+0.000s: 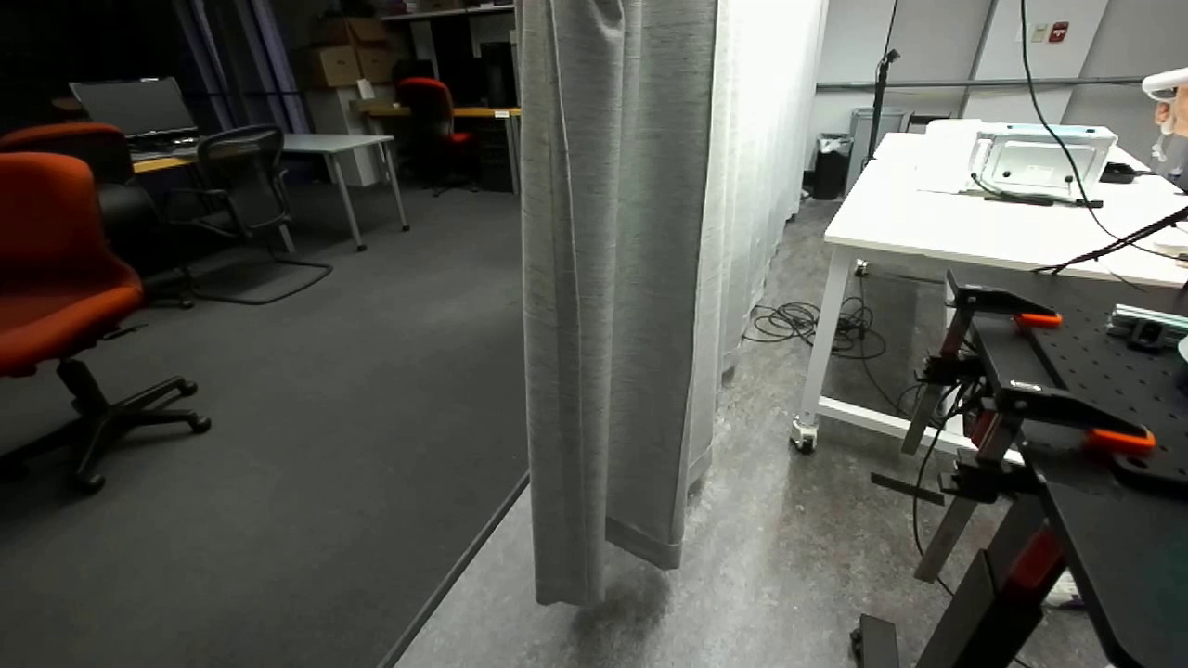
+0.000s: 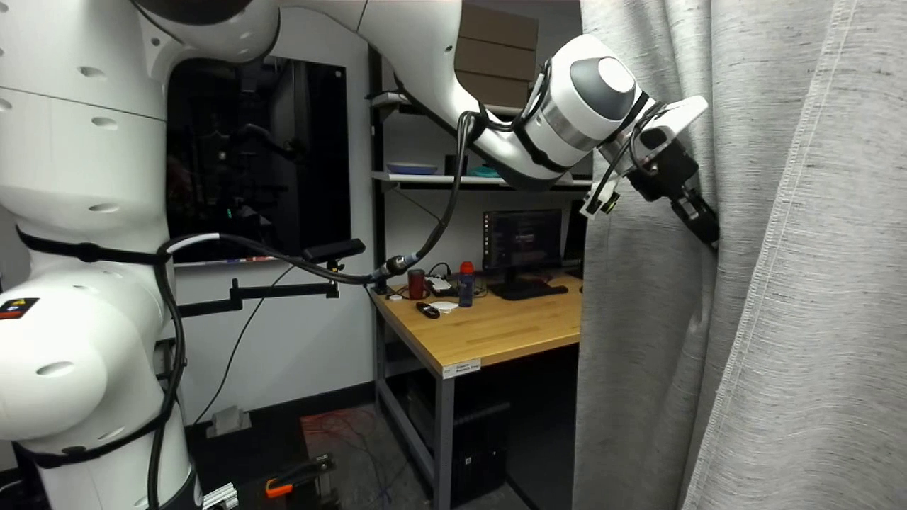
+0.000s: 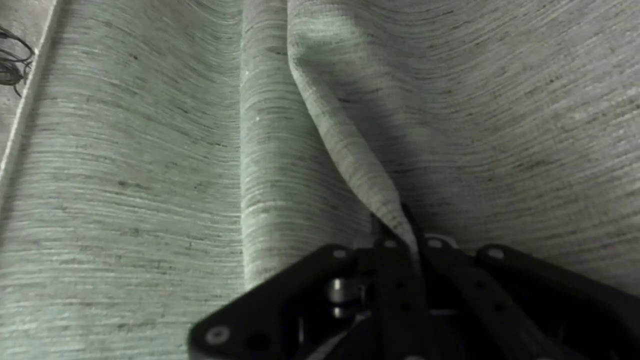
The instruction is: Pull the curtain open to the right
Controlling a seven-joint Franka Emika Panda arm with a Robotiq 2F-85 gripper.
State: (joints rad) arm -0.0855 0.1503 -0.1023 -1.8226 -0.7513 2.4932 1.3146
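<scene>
The light grey curtain (image 1: 640, 278) hangs in vertical pleats in an exterior view, its lower hem just above the floor. It also fills the right side of an exterior view (image 2: 808, 297) and most of the wrist view (image 3: 150, 190). My gripper (image 2: 711, 237) is angled down against the fabric, its tips partly lost in a fold. In the wrist view the gripper (image 3: 400, 227) has its fingers closed together on a narrow pinched fold, which stretches up and to the left from the fingertips. The gripper does not show in the exterior view with the desk chairs.
A white table (image 1: 928, 213) and a black bench with clamps (image 1: 1049, 315) stand to the right of the curtain. An orange chair (image 1: 56, 250) stands at the left. A wooden desk (image 2: 496, 326) with a monitor (image 2: 526, 239) is behind the arm. Cables (image 1: 817, 325) lie on the floor.
</scene>
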